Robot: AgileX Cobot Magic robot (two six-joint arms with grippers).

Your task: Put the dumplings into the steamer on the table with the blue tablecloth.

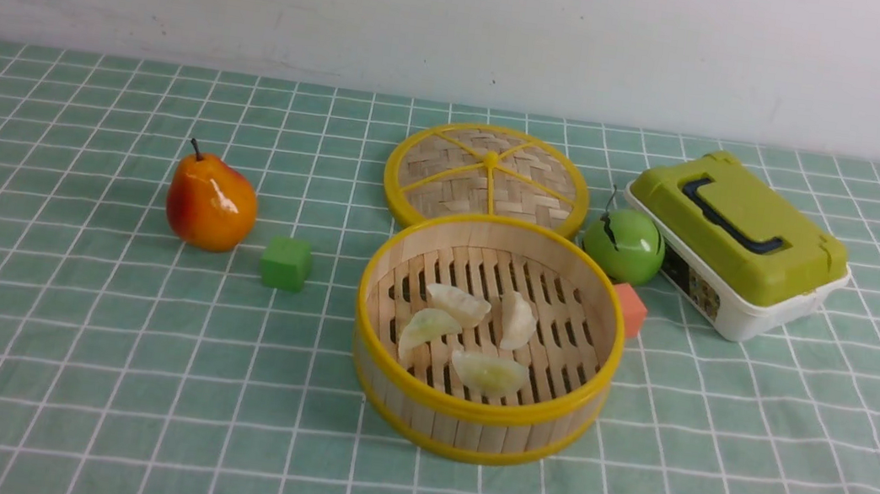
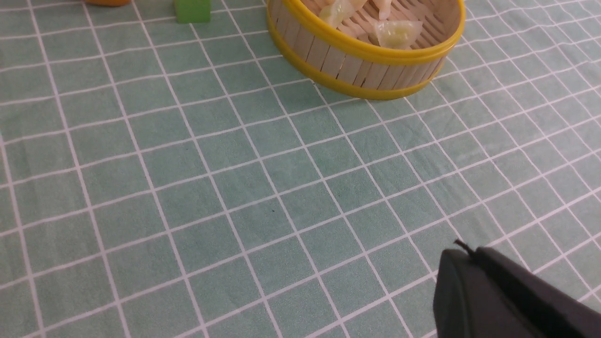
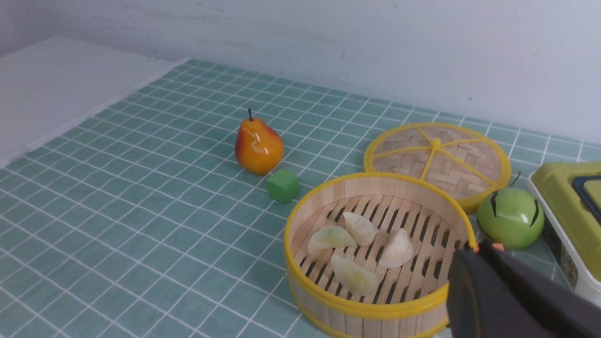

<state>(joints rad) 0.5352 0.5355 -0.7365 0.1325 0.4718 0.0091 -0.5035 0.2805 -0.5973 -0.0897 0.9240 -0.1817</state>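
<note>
The steamer [image 1: 469,411] stands mid-table on the blue tablecloth [image 1: 92,371]. Several pale dumplings [image 1: 488,372] lie on its slatted base. They also show in the right wrist view [image 3: 353,274] and partly in the left wrist view [image 2: 396,34]. My left gripper [image 2: 462,251] is shut and empty, high over bare cloth, well short of the steamer's near wall [image 2: 357,70]. My right gripper [image 3: 474,249] is shut and empty, high above the table. Neither gripper shows in the front view.
The flat woven lid [image 1: 488,175] lies behind the steamer. A green apple [image 1: 623,246], an orange cube [image 1: 630,309] and a green-lidded box [image 1: 738,240] sit to its right. A pear [image 1: 210,202] and a green cube [image 1: 286,263] sit to its left.
</note>
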